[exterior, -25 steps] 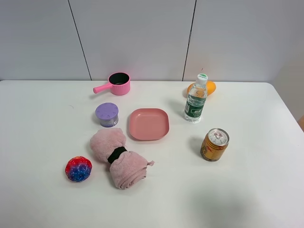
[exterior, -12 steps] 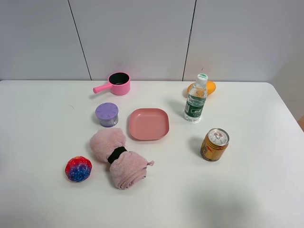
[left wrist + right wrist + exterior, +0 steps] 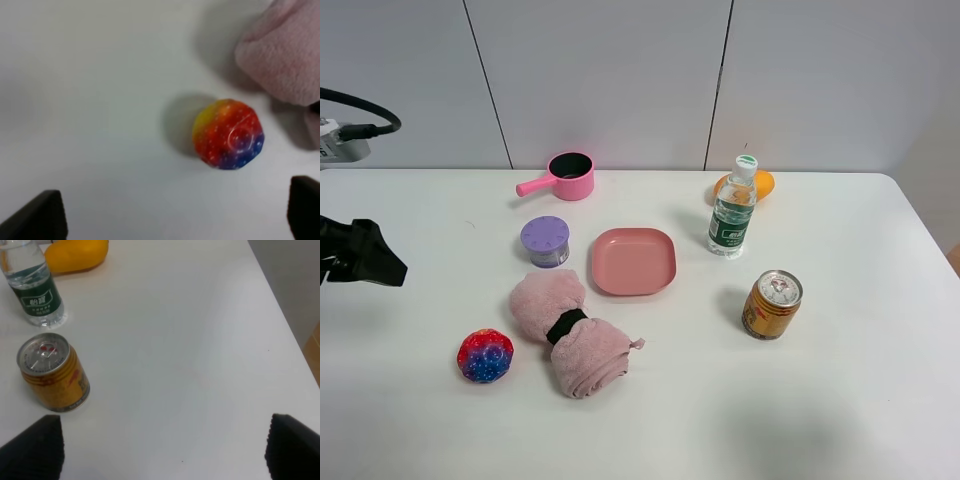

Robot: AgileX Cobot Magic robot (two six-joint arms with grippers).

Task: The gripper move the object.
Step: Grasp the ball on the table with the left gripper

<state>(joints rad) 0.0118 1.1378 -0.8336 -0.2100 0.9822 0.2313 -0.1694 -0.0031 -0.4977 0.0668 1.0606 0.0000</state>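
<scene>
The object, a small bumpy ball (image 3: 485,356) in red, blue, purple and yellow, lies on the white table at the front left. It also shows in the left wrist view (image 3: 228,133), ahead of the fingers and apart from them. My left gripper (image 3: 362,262) hangs at the left edge of the exterior view, behind and left of the ball. Its jaws stand wide apart and empty (image 3: 170,220). My right gripper (image 3: 162,452) is open and empty over the right side of the table; the exterior view does not show it.
A rolled pink towel (image 3: 570,332) lies just right of the ball. Behind it are a purple-lidded container (image 3: 546,241), a pink plate (image 3: 634,261) and a pink saucepan (image 3: 570,176). On the right stand a water bottle (image 3: 732,208), an orange fruit (image 3: 760,184) and a gold can (image 3: 772,304).
The left arm has come into the exterior view from the left edge. The ball and the other things have not moved.
</scene>
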